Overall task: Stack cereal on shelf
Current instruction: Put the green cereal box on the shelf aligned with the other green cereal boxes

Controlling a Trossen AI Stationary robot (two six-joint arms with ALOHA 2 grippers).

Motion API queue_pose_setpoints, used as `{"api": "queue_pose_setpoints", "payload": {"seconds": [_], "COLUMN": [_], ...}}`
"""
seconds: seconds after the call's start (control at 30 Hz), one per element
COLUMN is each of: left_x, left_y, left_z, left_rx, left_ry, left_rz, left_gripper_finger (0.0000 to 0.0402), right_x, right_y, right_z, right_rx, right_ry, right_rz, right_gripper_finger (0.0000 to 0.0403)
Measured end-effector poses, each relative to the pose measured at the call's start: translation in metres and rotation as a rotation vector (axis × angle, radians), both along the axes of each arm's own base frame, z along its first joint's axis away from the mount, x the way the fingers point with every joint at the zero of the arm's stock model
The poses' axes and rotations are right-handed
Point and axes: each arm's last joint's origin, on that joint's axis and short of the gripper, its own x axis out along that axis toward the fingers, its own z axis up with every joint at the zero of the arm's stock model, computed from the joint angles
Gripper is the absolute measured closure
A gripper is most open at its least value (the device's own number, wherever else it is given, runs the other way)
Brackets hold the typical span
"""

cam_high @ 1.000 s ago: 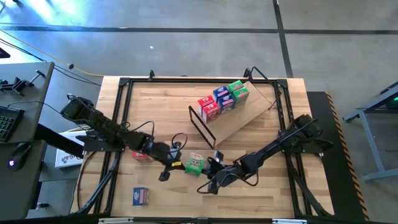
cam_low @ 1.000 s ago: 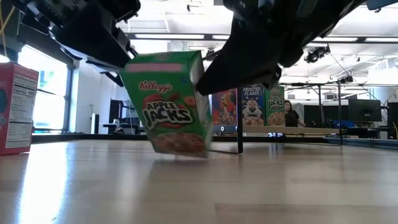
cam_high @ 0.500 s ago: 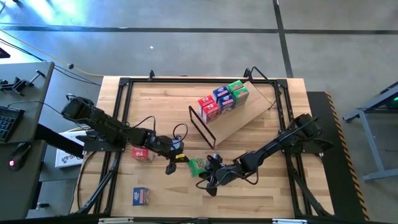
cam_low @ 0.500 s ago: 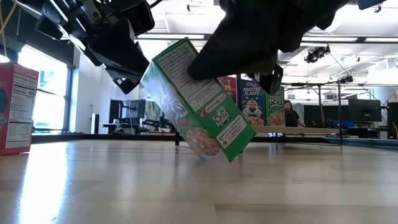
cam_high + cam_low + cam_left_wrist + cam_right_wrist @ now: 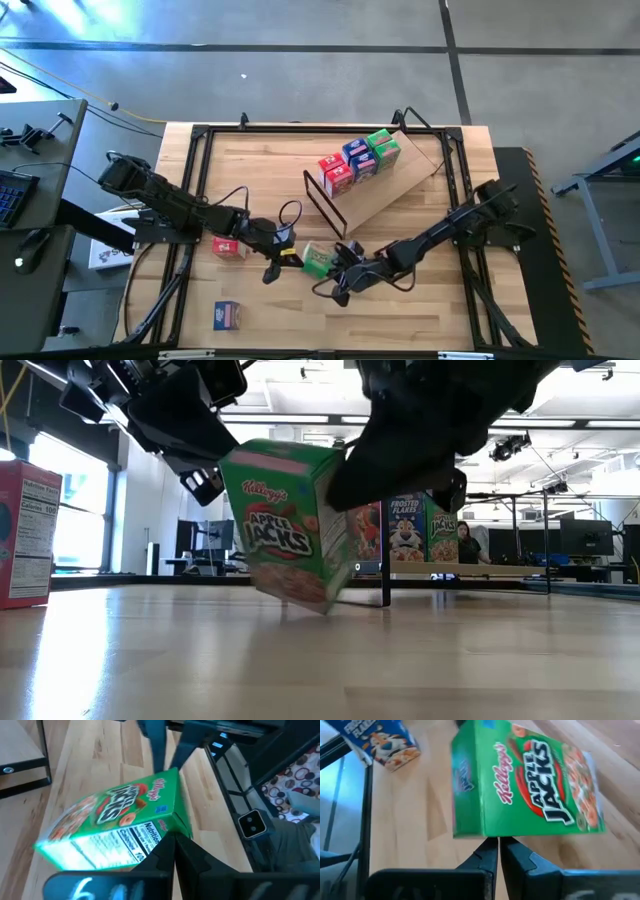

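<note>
Low view had the green Apple Jacks box (image 5: 290,525) right up front, tilted on one bottom corner on the tabletop (image 5: 320,660), with both dark arms crowding over it. Off to one edge stood a red cereal box (image 5: 25,532), well apart from the green one. From above, the green box sat mid-tabletop between the two grippers: the left gripper (image 5: 270,268) was just beside it with its fingers pressed together, holding nothing, and the right gripper (image 5: 338,288) was just on the other side, fingers also together, nose against the box edge rather than clamped on it. Right wrist view showed the same thing, closed fingertips touching the box's lower edge. A blue box (image 5: 227,316) lay alone near the tabletop's front edge. Farther back, the shelf (image 5: 385,190) sat slanted with a row of red, blue and green cereal boxes (image 5: 358,160) on it, behind its black wire frame (image 5: 322,200).
</note>
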Motion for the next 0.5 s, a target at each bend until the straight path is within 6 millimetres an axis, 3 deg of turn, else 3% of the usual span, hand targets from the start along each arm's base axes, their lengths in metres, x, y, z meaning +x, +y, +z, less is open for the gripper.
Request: {"api": "queue_pose_setpoints", "payload": {"seconds": [0.5], "left_x": [0.002], "left_y": [0.006], "left_z": [0.001], "left_rx": [-0.138], "left_ry": [0.050], "left_rz": [-0.002], "left_gripper_finger": [0.0401], "right_x": [-0.001], "right_y": [-0.021], "right_z": [0.021], "right_rx": [0.097], "right_ry": [-0.001], "right_rz": [-0.084], "right_gripper_finger": [0.0386]}}
